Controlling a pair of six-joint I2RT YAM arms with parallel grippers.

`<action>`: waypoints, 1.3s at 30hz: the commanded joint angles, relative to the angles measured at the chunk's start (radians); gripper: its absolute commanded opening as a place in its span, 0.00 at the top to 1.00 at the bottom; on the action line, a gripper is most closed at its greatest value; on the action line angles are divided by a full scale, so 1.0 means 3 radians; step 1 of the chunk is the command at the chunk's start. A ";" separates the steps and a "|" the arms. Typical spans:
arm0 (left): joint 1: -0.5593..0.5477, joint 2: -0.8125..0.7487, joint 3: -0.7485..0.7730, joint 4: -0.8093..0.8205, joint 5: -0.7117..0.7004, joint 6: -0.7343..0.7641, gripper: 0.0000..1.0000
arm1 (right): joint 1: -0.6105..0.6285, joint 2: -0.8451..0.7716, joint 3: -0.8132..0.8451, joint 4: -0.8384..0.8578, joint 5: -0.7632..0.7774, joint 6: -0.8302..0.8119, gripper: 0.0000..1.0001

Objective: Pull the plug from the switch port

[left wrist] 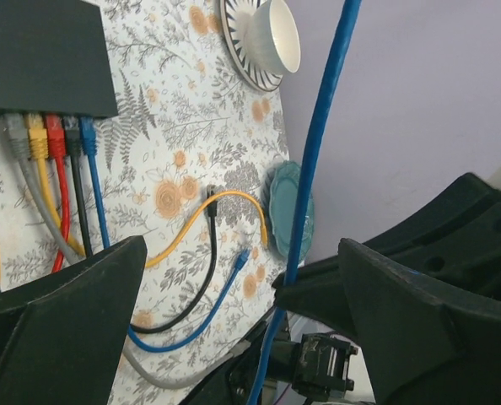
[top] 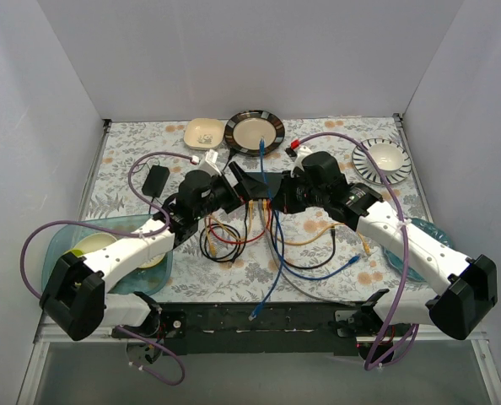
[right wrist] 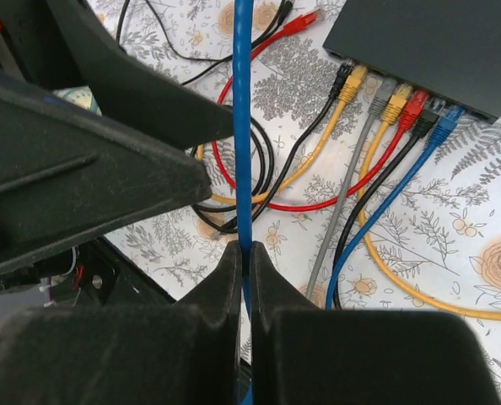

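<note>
The dark grey switch (top: 252, 180) lies mid-table between both grippers; it shows in the left wrist view (left wrist: 44, 55) and the right wrist view (right wrist: 436, 42). Several plugs sit in its socket row: black, yellow, grey, red and blue (right wrist: 449, 116). My right gripper (right wrist: 244, 249) is shut on a separate blue cable (right wrist: 243, 126), held in the air; in the top view the gripper (top: 274, 199) is beside the switch. That cable's upper end (top: 261, 147) stands free. My left gripper (left wrist: 242, 278) is open, its jaws wide on either side of the same cable (left wrist: 309, 169), not touching it.
Loose cables of several colours (top: 234, 236) spread in front of the switch. A black adapter (top: 157, 179) lies at left. A beige bowl (top: 204, 131), a dark-rimmed plate (top: 254, 131) and a striped plate with a cup (top: 383, 158) stand at the back. Teal plates (top: 419, 245) lie at the sides.
</note>
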 commanded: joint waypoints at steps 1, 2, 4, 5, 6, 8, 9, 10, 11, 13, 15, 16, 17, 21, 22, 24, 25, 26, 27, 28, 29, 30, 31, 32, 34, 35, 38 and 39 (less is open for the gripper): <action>0.0008 0.0106 0.0231 0.0224 -0.0033 0.0090 0.02 | -0.0003 -0.0093 -0.0082 0.0104 -0.0225 -0.0018 0.99; 0.0008 0.0131 0.0247 0.0260 -0.0012 0.0095 0.03 | -0.0003 -0.0098 -0.0117 0.0098 -0.0235 -0.0013 0.99; 0.0008 0.0238 0.0339 0.0266 0.0085 0.0141 0.07 | -0.0003 -0.0129 -0.0143 0.0113 -0.0276 -0.0018 0.99; 0.0008 0.0295 0.0369 0.0230 0.0111 0.0146 0.14 | -0.0003 -0.0144 -0.0153 0.0124 -0.0301 -0.0023 0.99; 0.0008 0.0376 0.0395 0.0205 0.0131 0.0156 0.17 | -0.0003 -0.0144 -0.0163 0.0129 -0.0322 -0.0033 0.99; 0.0008 0.0453 0.0431 0.0214 0.0172 0.0161 0.36 | -0.0003 -0.0150 -0.0174 0.0165 -0.0439 -0.0048 0.99; 0.0008 0.0514 0.0441 0.0245 0.0197 0.0156 0.44 | -0.0003 -0.0145 -0.0184 0.0175 -0.0480 -0.0064 0.99; 0.0008 0.0550 0.0457 0.0270 0.0238 0.0151 0.51 | -0.0003 -0.0144 -0.0184 0.0175 -0.0516 -0.0064 0.99; 0.0008 0.0586 0.0512 0.0276 0.0320 0.0156 0.67 | 0.0002 -0.0155 -0.0189 0.0175 -0.0521 -0.0064 0.99; 0.0034 0.0714 0.0635 0.0205 0.0432 0.0212 0.81 | 0.0002 -0.0180 -0.0179 0.0150 -0.0471 -0.0079 0.99; 0.0105 0.0765 0.0829 0.0026 0.0525 0.0335 1.00 | 0.0002 -0.0252 -0.0148 0.0129 -0.0414 -0.0094 0.98; 0.0146 0.0765 0.0881 -0.0025 0.0535 0.0351 1.00 | 0.0002 -0.0282 -0.0103 0.0093 -0.0348 -0.0099 0.88; 0.0192 0.0755 0.0942 -0.0142 0.0535 0.0330 1.00 | 0.0002 -0.0328 -0.0062 0.0037 -0.0272 -0.0094 0.74; 0.0825 0.0770 0.1446 -0.0612 0.0439 0.0055 1.00 | 0.0002 -0.0451 0.0138 -0.0239 0.0086 -0.0064 0.44; 0.0943 0.0791 0.1565 -0.0776 0.0337 0.0019 1.00 | 0.0002 -0.0477 0.0163 -0.0335 0.0193 -0.0059 0.43; 0.1245 0.0873 0.1841 -0.1262 0.0061 -0.0058 1.00 | 0.0002 -0.0558 0.0169 -0.0408 0.0271 -0.0059 0.41; 0.1347 0.0913 0.2101 -0.1430 -0.0153 -0.0134 1.00 | 0.0002 -0.0589 0.0144 -0.0443 0.0312 -0.0064 0.41; 0.1454 0.0964 0.2230 -0.1655 -0.0216 -0.0181 1.00 | 0.0002 -0.0655 0.0057 -0.0449 0.0312 -0.0064 0.41; 0.1663 0.1061 0.2327 -0.1713 -0.0257 -0.0211 1.00 | -0.0003 -0.0691 0.0011 -0.0454 0.0312 -0.0059 0.41; 0.1771 0.1108 0.2500 -0.1784 -0.0354 -0.0343 1.00 | -0.0003 -0.0727 -0.0035 -0.0454 0.0287 -0.0048 0.42; 0.1970 0.1144 0.2553 -0.1881 -0.0370 -0.0411 1.00 | -0.0003 -0.0798 -0.0127 -0.0444 0.0261 -0.0033 0.43; 0.2063 0.1205 0.2589 -0.1877 -0.0370 -0.0457 1.00 | -0.0003 -0.0824 -0.0168 -0.0439 0.0231 -0.0003 0.43; 0.2145 0.1241 0.2634 -0.1897 -0.0420 -0.0498 1.00 | -0.0003 -0.0855 -0.0214 -0.0434 0.0195 0.0008 0.44; 0.2318 0.1276 0.2736 -0.1983 -0.0482 -0.0513 1.00 | -0.0003 -0.0911 -0.0245 -0.0439 0.0179 0.0023 0.44; 0.2437 0.1465 0.2875 -0.2101 -0.0681 -0.0473 1.00 | -0.0003 -0.0952 -0.0307 -0.0464 0.0164 0.0033 0.44; 0.2508 0.1542 0.2992 -0.2289 -0.0889 -0.0427 1.00 | -0.0008 -0.0973 -0.0317 -0.0485 0.0164 0.0028 0.45; 0.2738 0.1650 0.2963 -0.2419 -0.1009 -0.0590 1.00 | -0.0003 -0.0988 -0.0312 -0.0582 0.0184 -0.0012 0.45; 0.2769 0.1655 0.2871 -0.2378 -0.1050 -0.0600 1.00 | -0.0003 -0.0988 -0.0317 -0.0617 0.0194 -0.0018 0.45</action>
